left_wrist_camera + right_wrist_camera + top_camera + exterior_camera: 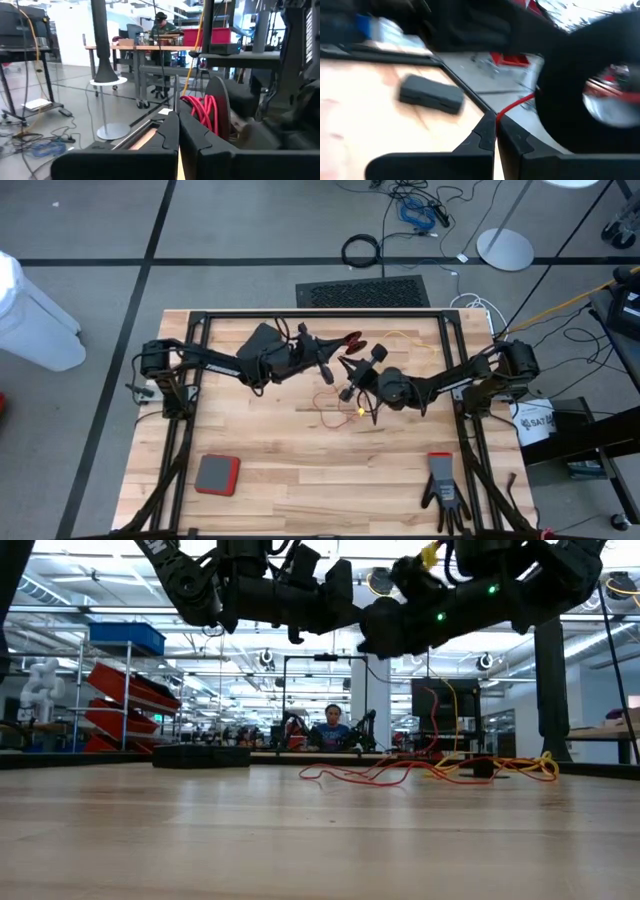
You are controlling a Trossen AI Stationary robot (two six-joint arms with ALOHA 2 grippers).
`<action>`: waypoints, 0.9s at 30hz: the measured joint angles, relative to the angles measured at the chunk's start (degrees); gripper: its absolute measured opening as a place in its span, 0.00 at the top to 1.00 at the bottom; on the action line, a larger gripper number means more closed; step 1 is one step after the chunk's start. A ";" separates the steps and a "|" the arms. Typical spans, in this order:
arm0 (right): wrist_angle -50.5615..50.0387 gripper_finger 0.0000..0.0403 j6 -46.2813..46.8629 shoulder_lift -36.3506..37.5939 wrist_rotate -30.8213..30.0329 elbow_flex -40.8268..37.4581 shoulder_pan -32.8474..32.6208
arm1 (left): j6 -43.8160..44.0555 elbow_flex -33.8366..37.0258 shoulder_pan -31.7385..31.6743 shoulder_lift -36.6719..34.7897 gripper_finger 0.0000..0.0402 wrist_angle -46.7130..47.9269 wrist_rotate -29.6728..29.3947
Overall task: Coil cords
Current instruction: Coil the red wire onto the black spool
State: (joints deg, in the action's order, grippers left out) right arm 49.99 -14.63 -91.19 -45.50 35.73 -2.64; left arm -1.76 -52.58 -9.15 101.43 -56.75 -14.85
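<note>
A black reel [216, 107] wound with red-brown cord [202, 112] hangs above the table's middle, just past my shut left gripper [177, 120] [330, 362]. The same reel [585, 92] shows large at the right of the right wrist view. My right gripper [495, 120] [350, 390] is shut on the red-brown cord. Loose loops of red-brown cord [325, 402] [360, 775] and yellow cord [357, 412] [500, 768] lie on the wood below the grippers. More yellow cord [400, 338] lies toward the far edge. My left gripper's shut fingers end beside the reel; whether they touch it or the cord, I cannot tell. My right gripper pinches the red-brown cord [501, 116] between its two fingertips, coming in about level from the table's right. From the pinch the cord runs straight to the reel.
A grey pad with a red rim [217, 473] lies near the front left, a black glove [443, 490] near the front right. Black frame rails [320, 315] run along the table's edges. A person [332, 725] sits in the room beyond.
</note>
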 joint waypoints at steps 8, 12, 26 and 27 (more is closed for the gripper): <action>2.07 1.00 -1.57 -0.53 -8.23 -3.12 -0.14 | 5.65 0.02 -3.74 -2.82 1.00 6.09 12.27; 2.41 1.00 -2.12 -0.53 -7.97 -4.46 -0.13 | 5.55 0.02 -6.79 -5.54 1.00 12.98 21.41; -4.77 0.92 3.25 -0.62 -1.01 -5.95 -0.27 | -6.55 -0.03 -8.30 -15.49 1.00 34.87 33.20; -4.70 0.92 3.62 -0.62 -0.94 -5.93 -0.46 | -7.28 -0.04 -8.24 -15.92 1.00 35.82 33.20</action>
State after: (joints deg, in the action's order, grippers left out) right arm 45.29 -11.01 -91.81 -46.44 29.79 -3.11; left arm -9.03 -52.62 -17.39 85.51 -20.93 18.35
